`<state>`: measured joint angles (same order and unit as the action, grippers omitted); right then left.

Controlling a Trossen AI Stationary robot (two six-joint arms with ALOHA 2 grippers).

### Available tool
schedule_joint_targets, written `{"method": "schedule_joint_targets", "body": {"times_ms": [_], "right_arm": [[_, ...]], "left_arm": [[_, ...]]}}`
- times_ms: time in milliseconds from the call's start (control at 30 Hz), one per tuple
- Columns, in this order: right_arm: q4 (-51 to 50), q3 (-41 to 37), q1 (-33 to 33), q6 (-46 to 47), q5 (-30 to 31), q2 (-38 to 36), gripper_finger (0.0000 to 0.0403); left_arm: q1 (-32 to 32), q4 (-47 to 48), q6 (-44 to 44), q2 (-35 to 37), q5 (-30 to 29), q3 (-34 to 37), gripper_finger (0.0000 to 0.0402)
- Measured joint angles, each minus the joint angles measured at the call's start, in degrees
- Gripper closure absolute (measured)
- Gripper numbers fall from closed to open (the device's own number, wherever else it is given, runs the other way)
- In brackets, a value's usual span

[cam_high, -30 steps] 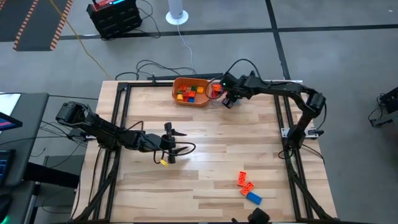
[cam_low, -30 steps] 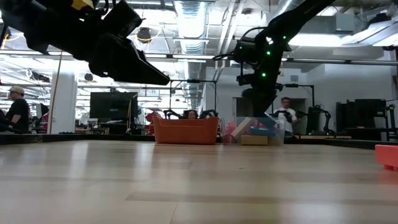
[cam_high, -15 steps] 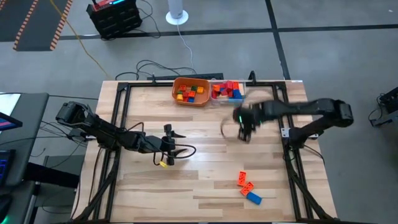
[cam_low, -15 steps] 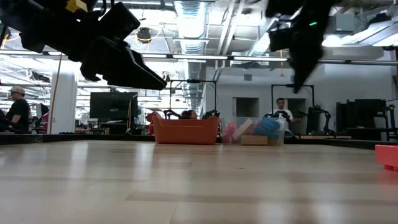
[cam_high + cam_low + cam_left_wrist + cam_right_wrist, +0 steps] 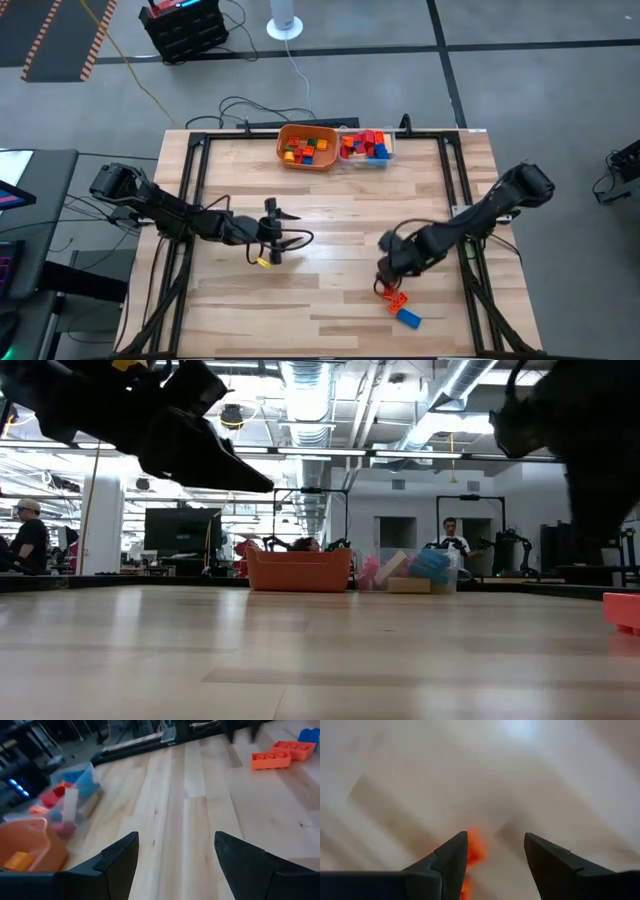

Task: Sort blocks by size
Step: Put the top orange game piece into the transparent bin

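Two orange blocks (image 5: 396, 296) and a blue block (image 5: 408, 318) lie flat on the table near its front right. In the left wrist view they show as two orange blocks (image 5: 270, 760) and a blue one (image 5: 308, 735). My right gripper (image 5: 386, 279) hovers open just over the orange pair, pointing down; one orange block (image 5: 476, 847) shows blurred beside a finger. My left gripper (image 5: 298, 228) stands open over the table's middle left, with nothing between its fingers (image 5: 120, 860). Other blocks fill the orange bowl (image 5: 307, 146) and the clear container (image 5: 366, 145) at the far edge.
Bare wood lies between the two grippers and in front of the bowl. The table's black frame rails (image 5: 190, 190) run along its left and right sides. In the low view, people and desks show in the room beyond the table.
My right gripper has swung quickly from above the clear container at the far edge toward the near edge, ending over the orange blocks. It has tipped to point more steeply down.
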<state>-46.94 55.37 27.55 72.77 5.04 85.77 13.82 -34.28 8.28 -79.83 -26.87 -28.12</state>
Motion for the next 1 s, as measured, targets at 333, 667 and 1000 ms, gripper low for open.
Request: {"method": "schedule_joint_targets", "body": {"times_ms": [333,667,1000], "right_arm": [[0.85,8.78,4.67,-39.84,-1.29,8.70,0.0187],[-15.89,22.89,6.89,-73.55,-1.23,22.29,0.0219],[-27.58,29.64,5.56,-78.46,-4.09,27.11,0.0195]], "left_arm": [[-2.93,-3.73,10.26,0.00,0.04,0.00,0.0148],[-3.76,-3.76,14.54,0.00,0.09,0.00,0.0148],[-3.76,-1.93,10.73,0.00,0.11,0.00,0.0148]]}}
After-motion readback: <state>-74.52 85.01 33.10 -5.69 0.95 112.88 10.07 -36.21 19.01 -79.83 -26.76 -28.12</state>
